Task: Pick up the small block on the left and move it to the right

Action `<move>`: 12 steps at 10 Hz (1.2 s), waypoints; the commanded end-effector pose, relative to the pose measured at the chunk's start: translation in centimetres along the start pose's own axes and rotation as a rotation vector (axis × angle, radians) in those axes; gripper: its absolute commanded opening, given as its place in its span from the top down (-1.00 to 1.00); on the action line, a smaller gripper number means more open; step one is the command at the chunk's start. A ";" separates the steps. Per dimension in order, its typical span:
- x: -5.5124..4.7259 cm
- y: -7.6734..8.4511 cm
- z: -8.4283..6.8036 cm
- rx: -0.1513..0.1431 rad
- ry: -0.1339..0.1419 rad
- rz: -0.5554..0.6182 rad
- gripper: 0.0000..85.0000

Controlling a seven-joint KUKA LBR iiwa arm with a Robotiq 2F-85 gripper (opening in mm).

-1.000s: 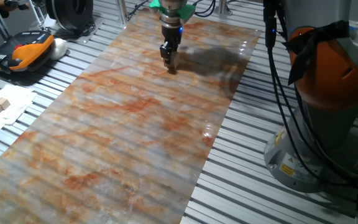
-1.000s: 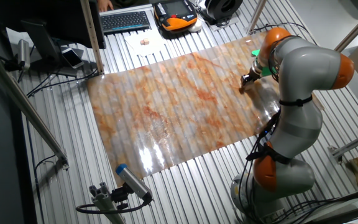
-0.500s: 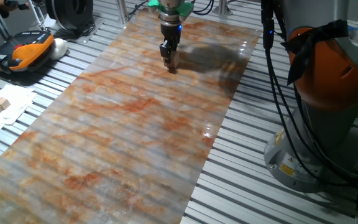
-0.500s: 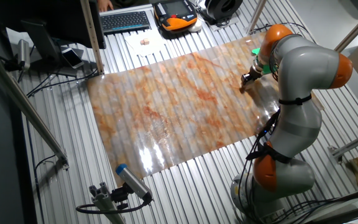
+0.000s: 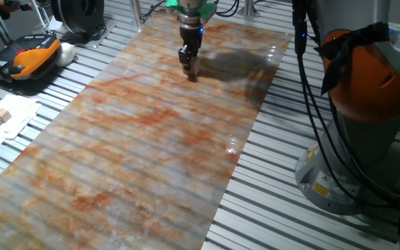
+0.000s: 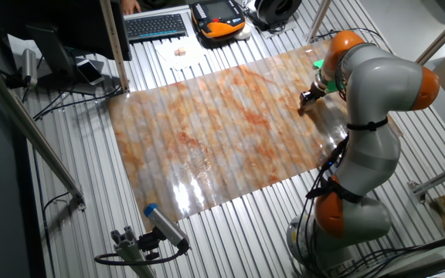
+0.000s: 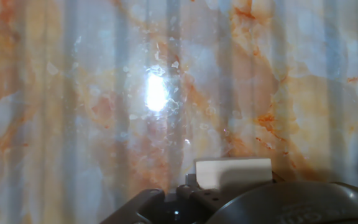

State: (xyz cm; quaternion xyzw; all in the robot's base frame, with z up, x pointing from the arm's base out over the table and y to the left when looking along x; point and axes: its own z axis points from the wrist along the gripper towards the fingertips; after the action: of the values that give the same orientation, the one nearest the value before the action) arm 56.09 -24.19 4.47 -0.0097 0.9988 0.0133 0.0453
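The small block (image 7: 233, 172) shows as a pale tan cube at the bottom of the hand view, right against the hand's dark housing (image 7: 185, 202). It rests on the marbled orange-grey mat (image 5: 151, 139). My gripper (image 5: 189, 71) points straight down at the mat's far end, fingertips on the surface. The fingers look close together around the block, which they mostly hide in both fixed views. In the other fixed view the gripper (image 6: 303, 103) is at the mat's right edge, beside the arm.
A pair of smaller tan cubes (image 5: 3, 117) lies on white paper left of the mat. An orange-black pendant (image 5: 19, 59) and a keyboard (image 6: 157, 25) lie beyond. The arm's orange-grey base and cables (image 5: 367, 104) stand at the right on the slatted table.
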 end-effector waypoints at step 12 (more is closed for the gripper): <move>-0.7 1.5 -1.0 0.008 -0.002 0.027 1.00</move>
State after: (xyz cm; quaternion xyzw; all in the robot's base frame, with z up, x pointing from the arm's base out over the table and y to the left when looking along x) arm 56.71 -22.62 5.68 0.0040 0.9989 0.0080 0.0460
